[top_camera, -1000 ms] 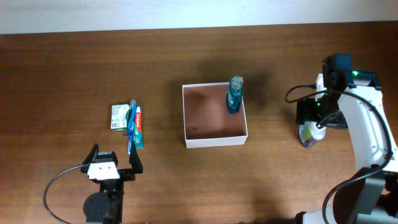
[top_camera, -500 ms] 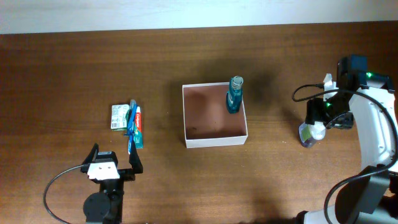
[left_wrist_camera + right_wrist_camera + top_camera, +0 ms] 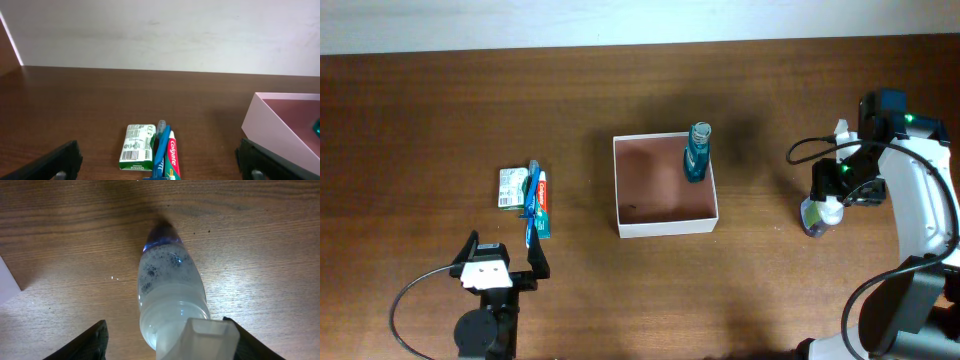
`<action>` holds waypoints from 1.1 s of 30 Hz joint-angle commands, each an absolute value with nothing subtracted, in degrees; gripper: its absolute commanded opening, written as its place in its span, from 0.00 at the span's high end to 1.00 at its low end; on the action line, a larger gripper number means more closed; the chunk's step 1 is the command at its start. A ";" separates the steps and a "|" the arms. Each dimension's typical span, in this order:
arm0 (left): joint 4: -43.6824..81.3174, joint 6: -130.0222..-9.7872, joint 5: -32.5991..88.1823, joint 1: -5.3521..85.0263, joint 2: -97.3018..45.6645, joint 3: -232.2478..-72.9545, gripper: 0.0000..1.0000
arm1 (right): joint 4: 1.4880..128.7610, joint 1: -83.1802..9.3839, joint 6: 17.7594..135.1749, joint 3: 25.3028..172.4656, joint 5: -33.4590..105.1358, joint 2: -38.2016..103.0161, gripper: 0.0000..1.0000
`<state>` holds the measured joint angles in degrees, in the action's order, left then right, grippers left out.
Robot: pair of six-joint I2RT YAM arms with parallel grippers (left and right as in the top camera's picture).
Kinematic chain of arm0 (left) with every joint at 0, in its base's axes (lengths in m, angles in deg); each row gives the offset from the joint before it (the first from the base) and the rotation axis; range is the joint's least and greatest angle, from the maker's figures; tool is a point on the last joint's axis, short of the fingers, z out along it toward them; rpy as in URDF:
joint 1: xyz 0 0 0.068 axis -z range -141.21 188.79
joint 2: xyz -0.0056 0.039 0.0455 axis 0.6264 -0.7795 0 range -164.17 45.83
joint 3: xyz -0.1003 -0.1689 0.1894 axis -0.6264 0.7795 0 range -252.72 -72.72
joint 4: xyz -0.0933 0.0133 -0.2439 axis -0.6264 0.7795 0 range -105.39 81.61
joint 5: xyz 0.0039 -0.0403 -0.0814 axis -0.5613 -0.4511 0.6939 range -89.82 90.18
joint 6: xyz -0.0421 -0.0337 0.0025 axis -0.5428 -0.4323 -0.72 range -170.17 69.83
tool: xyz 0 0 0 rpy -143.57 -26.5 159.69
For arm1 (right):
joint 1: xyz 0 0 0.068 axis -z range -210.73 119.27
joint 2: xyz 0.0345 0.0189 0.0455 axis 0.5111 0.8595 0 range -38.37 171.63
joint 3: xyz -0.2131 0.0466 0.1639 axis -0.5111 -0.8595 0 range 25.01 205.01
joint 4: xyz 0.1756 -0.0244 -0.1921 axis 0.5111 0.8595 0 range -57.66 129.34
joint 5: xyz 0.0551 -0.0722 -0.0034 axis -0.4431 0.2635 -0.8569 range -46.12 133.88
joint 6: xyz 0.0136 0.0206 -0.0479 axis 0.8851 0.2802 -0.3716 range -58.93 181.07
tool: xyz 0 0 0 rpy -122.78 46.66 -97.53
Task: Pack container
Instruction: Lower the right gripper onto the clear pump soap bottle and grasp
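Standing near the middle of the tabletop [image 3: 440,110], the container [image 3: 666,226] is a shallow square box with thin white walls and a reddish-brown inside. A teal bottle [image 3: 697,153] stands upright in its far right corner, close against the walls; no writing on it can be read.

Well to the left of the container three things lie together. A small green box [image 3: 136,148] has a white printed panel whose lettering is too small to read with certainty. Just beside it lies a red and white toothpaste tube [image 3: 172,156] marked "Colgate". A blue toothbrush [image 3: 160,147] lies along the seam between box and tube. The left gripper [image 3: 505,253] hovers near these, on their near side, with its fingers spread wide and nothing between them.

To the right of the container, well apart from it, a translucent bottle [image 3: 169,277] with a purple base and a pale cap stands on the tabletop. It shows a green label. The right gripper [image 3: 824,200] hangs over its cap end, fingers [image 3: 98,339] parted on either side of the bottle, and a gap shows on the left side.
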<state>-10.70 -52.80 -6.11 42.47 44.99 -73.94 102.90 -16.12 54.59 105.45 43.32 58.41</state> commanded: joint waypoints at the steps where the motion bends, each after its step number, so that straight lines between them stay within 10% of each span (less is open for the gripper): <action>1: -10.85 -53.15 -6.72 42.36 45.49 -73.50 0.01 | 102.82 -15.71 53.98 105.04 43.02 58.78 0.37; 33: -10.88 -53.15 -6.72 42.36 45.49 -73.50 0.01 | 100.22 -15.71 54.24 101.02 43.43 58.82 0.60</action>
<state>-10.70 -52.82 -6.11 42.47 44.99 -73.94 100.35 -16.12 54.35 101.43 43.61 58.45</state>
